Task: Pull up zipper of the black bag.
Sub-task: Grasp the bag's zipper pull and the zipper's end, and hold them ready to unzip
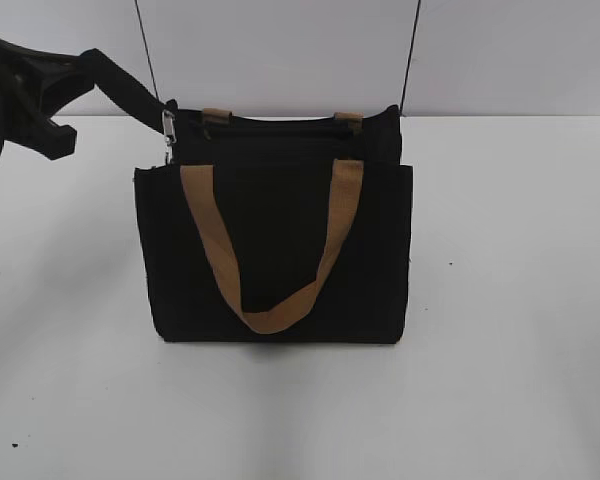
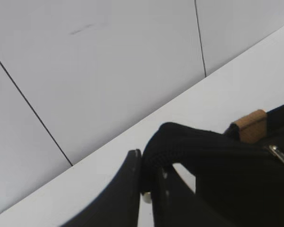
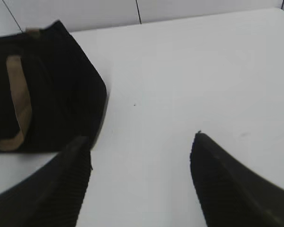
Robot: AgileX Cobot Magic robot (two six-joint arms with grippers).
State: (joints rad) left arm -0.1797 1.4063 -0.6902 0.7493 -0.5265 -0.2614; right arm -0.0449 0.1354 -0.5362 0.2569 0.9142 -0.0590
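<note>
The black bag (image 1: 275, 250) stands upright mid-table, its tan handles (image 1: 270, 318) hanging down the front. The zipper (image 1: 280, 122) runs as a dark line along the top edge. A silvery metal piece (image 1: 167, 124) sits at its left end and also shows in the left wrist view (image 2: 280, 156). A black fabric strap (image 1: 130, 92) runs from that end up and to the left. My left gripper (image 1: 80, 65) is shut on this strap (image 2: 180, 142), holding it taut. My right gripper (image 3: 142, 142) is open and empty over bare table, right of the bag (image 3: 52, 99); the exterior view does not show it.
The white table (image 1: 510, 300) extends all around the bag. A white panelled wall (image 1: 280, 50) with dark seams stands close behind the bag.
</note>
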